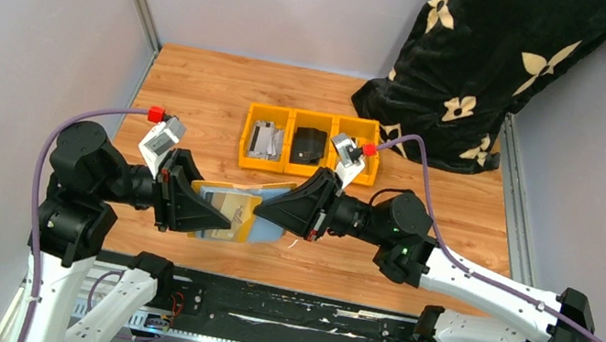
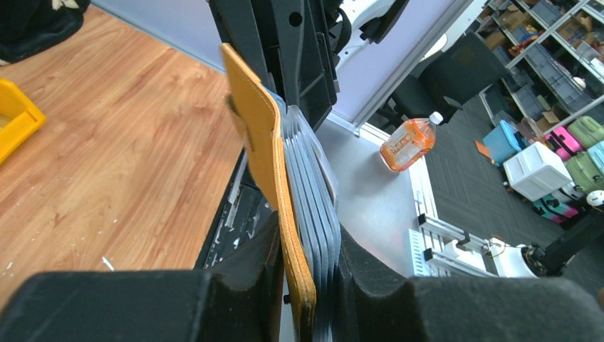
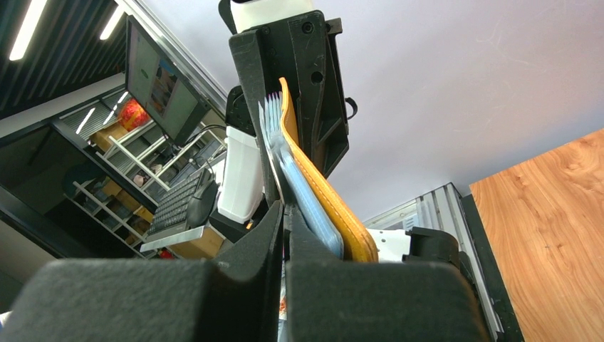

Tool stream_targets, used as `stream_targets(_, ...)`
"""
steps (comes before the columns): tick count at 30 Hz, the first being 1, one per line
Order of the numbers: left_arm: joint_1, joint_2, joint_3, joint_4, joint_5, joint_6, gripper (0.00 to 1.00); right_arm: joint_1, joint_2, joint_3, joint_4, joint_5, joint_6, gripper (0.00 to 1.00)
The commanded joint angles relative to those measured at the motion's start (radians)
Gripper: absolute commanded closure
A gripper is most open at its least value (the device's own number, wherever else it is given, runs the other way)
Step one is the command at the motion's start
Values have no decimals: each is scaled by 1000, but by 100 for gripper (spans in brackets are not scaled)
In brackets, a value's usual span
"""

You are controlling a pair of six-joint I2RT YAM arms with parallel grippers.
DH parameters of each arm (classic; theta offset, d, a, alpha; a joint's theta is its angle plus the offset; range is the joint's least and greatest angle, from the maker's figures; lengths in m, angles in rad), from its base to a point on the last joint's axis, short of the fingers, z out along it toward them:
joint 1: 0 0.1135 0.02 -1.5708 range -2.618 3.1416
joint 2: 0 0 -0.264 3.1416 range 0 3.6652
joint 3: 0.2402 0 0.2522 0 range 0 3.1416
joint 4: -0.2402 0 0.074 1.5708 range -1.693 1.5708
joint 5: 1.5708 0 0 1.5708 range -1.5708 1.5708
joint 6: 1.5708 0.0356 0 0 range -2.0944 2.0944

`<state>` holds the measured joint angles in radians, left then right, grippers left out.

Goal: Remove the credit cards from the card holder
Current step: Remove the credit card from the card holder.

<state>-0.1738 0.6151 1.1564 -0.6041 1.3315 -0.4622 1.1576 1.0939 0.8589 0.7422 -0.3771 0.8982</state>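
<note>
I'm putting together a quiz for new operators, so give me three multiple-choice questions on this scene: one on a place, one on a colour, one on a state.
1. Where is the black wallet?
A) middle compartment of the yellow bins
B) bare wood
C) beside the arm bases

2. What colour is the card holder cover?
A) red
B) mustard-tan
C) green

3. How is the card holder?
A) lying flat
B) held in mid-air by the grippers
C) dropped in a bin

Answers:
1 A, it sits between the two outer compartments.
2 B, the left wrist view shows the tan cover.
3 B, the left gripper clamps it while the right gripper pinches a pale credit card at its other end.
</note>
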Motion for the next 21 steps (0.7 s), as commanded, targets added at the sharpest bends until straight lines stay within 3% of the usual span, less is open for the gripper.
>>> stream_targets(1,-12,-16,5,2,13,-64,100,-21,32,-4,-60,-22,-16,77)
stream_targets(7,-12,10,50,-126,-63,46,100,-16,86,18,44,-89,11,63)
stream_targets(14,-12,22,64,-192,-67,103,100,-28,75,-7,94,-94,18,98)
stream_targets(21,-12,44,99,-249,-73,161,100,-138,-54,-82,-23,-99,6,100)
